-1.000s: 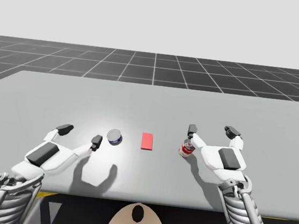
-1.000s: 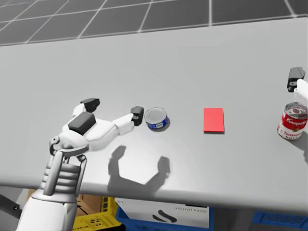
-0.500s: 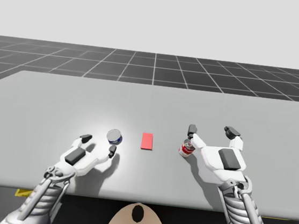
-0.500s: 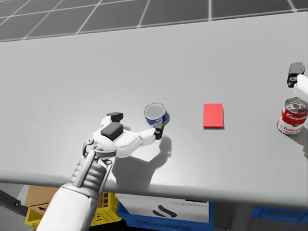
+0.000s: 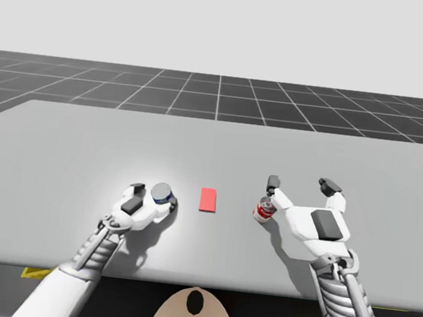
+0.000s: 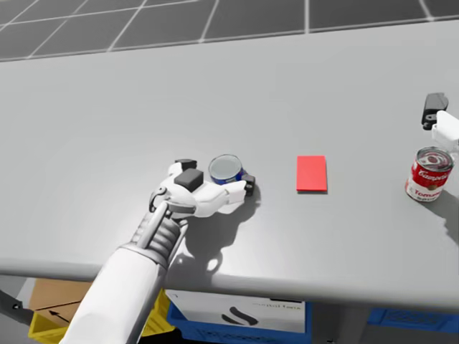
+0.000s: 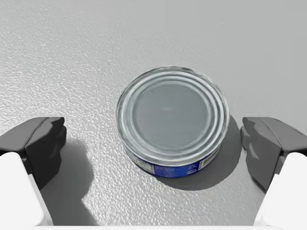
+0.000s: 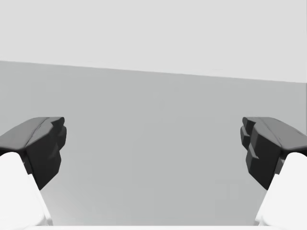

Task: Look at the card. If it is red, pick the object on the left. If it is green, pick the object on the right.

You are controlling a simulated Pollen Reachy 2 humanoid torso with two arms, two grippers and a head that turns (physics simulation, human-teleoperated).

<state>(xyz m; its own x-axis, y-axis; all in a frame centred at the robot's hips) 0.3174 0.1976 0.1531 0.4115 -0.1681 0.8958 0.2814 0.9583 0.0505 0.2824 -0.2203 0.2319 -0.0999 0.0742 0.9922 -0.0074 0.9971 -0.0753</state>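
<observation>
Card (image 5: 207, 199), red, lies flat mid-tabletop (image 5: 363, 168), betw. the two cans & apart from both. Blue can (image 7: 172, 122), short, upright, stands left of the card in high view. The left jaws straddle it, spread wide, one finger (image 7: 41, 146) each side w/ bare tabletop showing in both gaps, so not gripping. In head view that hand sits just on the can's near side. Red can (image 5: 266, 209), taller, upright, stands right of the card, just beside the right arm's inner finger (image 5: 272, 184); touching or not, can't tell. Right jaws are spread too, holding nothing, w/ bare tabletop ahead betw. them in wrist view. Under the tabletop's near edge: blue crate (image 6: 237, 314), yellow crate (image 6: 39, 326), cardboard box (image 6: 54, 290).
</observation>
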